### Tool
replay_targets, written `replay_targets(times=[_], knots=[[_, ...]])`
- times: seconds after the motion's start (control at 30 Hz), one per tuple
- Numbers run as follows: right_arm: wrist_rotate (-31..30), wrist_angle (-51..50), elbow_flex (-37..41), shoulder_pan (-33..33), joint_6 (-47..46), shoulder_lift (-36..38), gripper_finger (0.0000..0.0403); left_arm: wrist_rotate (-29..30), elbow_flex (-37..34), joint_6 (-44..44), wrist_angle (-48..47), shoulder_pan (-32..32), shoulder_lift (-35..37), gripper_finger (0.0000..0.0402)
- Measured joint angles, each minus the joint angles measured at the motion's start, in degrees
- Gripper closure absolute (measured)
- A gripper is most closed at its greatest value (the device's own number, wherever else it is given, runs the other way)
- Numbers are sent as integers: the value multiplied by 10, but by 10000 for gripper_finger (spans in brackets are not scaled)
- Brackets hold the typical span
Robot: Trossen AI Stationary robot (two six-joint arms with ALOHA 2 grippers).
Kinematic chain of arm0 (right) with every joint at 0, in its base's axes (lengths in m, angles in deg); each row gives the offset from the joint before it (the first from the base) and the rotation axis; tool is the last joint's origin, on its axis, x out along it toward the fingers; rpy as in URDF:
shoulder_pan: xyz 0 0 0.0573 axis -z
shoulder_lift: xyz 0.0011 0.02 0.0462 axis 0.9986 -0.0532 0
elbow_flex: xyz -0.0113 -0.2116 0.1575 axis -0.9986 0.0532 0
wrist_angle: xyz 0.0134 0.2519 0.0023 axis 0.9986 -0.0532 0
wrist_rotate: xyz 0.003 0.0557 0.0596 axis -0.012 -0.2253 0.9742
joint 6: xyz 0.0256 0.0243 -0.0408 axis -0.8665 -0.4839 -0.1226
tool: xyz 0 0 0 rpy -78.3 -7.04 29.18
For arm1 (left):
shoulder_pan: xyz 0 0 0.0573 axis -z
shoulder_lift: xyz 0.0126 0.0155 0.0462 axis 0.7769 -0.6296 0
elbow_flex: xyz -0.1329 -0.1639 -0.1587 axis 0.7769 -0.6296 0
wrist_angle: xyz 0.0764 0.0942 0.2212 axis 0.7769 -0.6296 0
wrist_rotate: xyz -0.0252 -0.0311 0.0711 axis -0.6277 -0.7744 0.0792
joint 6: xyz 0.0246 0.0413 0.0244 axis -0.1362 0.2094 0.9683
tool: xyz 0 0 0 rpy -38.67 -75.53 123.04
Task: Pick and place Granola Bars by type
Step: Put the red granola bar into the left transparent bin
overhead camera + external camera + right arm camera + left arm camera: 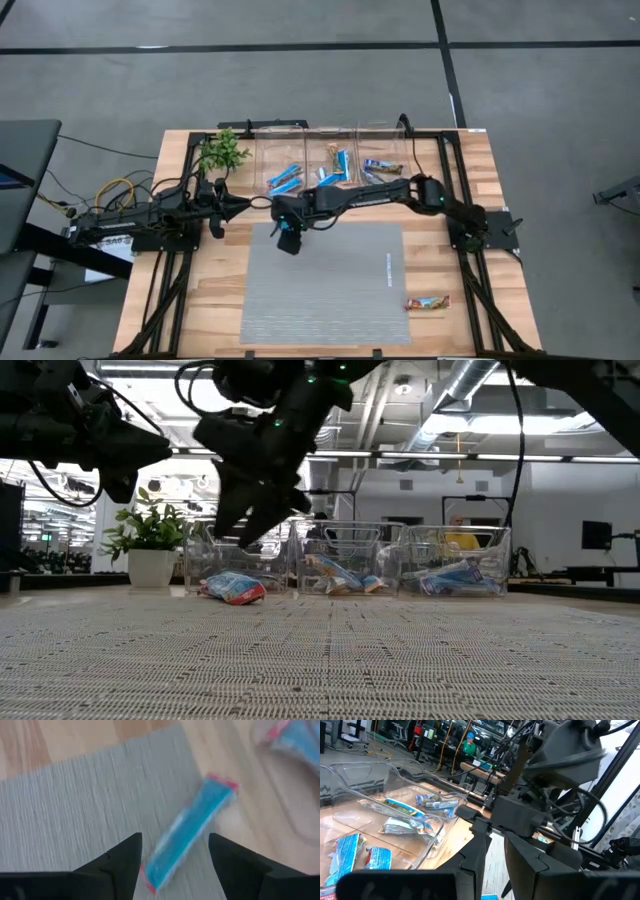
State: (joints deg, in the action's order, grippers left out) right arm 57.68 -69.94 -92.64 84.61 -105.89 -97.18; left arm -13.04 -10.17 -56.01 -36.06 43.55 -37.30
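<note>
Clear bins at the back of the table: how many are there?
3, in one row along the far edge: the left bin, the middle bin, the right bin. All hold wrapped bars. The plant stands left of them.

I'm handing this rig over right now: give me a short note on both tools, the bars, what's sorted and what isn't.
Right tool: open, above a blue bar at the mat's back edge, nothing held.
Left tool: waiting near the plant, its fingers visible.
Done: bars lie in all three clear bins.
Left: the blue bar, and a tan bar on the wood beside the mat's right edge.
</note>
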Motion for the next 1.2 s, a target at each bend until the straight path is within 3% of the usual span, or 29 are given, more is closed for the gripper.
replay_targets(times=[0.27,0.63,1.2], knots=[[-7,-26,-57,-3,1,-54,193,0,0,0,0,0,0,339],[-46,-47,-53,-1,1,-62,197,0,0,0,0,0,0,339],[-23,-40,-45,-15,1,-86,201,0,0,0,0,0,0,339]])
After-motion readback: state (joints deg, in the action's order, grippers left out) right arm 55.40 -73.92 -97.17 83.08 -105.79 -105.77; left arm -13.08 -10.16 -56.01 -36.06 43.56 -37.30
